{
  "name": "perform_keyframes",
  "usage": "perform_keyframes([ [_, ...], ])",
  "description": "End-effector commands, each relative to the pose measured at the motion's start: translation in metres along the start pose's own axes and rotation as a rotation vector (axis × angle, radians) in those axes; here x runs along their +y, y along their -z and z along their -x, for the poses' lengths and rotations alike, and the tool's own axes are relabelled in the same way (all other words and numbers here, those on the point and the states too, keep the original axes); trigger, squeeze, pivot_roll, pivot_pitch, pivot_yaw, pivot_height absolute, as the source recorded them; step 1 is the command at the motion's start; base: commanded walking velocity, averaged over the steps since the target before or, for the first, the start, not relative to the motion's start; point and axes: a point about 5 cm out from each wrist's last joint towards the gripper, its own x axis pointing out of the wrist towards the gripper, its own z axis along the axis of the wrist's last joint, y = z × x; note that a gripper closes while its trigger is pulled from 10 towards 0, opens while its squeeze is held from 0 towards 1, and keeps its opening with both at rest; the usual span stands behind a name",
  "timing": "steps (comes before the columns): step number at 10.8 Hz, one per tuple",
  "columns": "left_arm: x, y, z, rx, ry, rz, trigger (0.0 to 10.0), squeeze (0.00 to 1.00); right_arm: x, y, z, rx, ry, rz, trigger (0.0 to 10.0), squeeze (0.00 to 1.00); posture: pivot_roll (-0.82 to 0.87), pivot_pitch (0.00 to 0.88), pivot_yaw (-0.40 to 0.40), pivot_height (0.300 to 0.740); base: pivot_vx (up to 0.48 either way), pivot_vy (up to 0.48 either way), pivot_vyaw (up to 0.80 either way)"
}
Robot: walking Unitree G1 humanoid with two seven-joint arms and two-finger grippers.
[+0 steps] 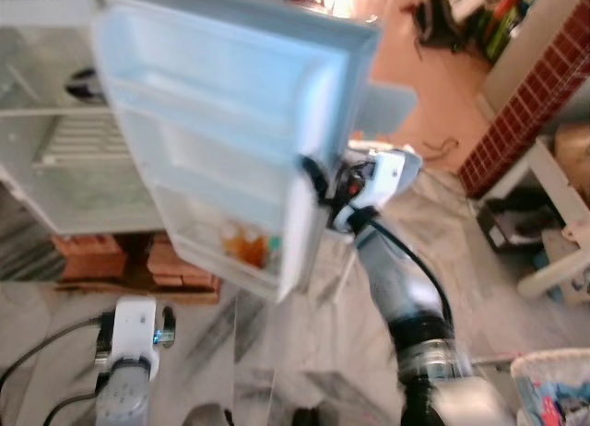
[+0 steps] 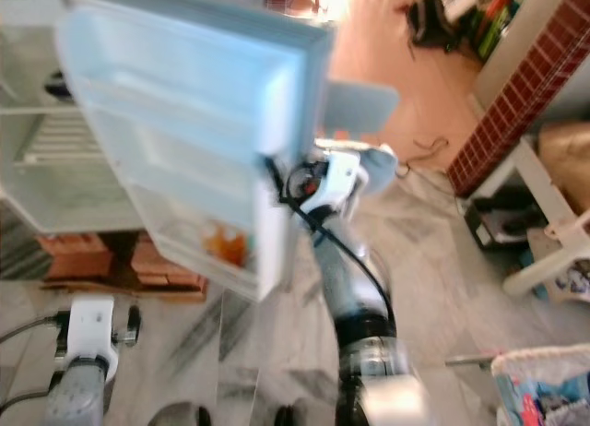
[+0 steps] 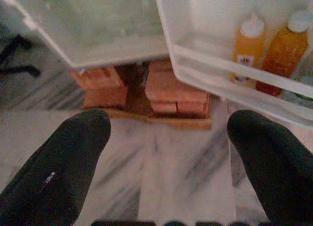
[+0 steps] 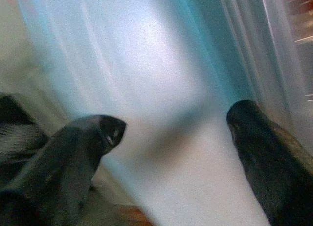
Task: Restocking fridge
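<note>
Silver arms (image 1: 398, 297), black cables (image 1: 419, 269)

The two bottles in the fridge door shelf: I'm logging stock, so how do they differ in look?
The squeeze bottle is lighter yellow-orange with a pointed white nozzle and a label low on its front. The juice bottle beside it is deeper orange with a flat white cap, and looks broader. Both stand upright in the door shelf behind its white rail, before the left gripper.
</note>
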Motion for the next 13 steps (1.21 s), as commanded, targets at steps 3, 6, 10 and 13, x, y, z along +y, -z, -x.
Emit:
perform_keyframes([
  [3,0.010,0.006,0.003,0.040,-0.049,0.007,10.0,0.00,0.032,-0.021,0.042,0.094,-0.418,-0.065,10.0,0.00,0.20,0.072,-0.089,0.740,0.000,0.000,0.00],
  [6,0.008,0.006,0.005,0.045,-0.046,0.007,10.0,0.00,-0.026,0.029,0.137,0.748,-0.453,0.221,10.0,0.00,0.21,0.075,-0.092,0.740,0.000,0.000,0.00],
  [10,0.012,0.013,0.008,0.072,-0.061,-0.001,10.0,0.00,-0.087,0.023,0.097,0.752,0.037,0.718,10.0,0.00,0.23,0.080,-0.093,0.740,0.000,0.000,0.00],
  [13,0.002,0.012,0.009,-0.001,0.035,-0.123,10.0,0.00,-0.066,0.012,0.038,0.382,0.236,0.595,10.0,0.00,0.23,0.084,-0.098,0.740,0.000,0.000,0.00],
])
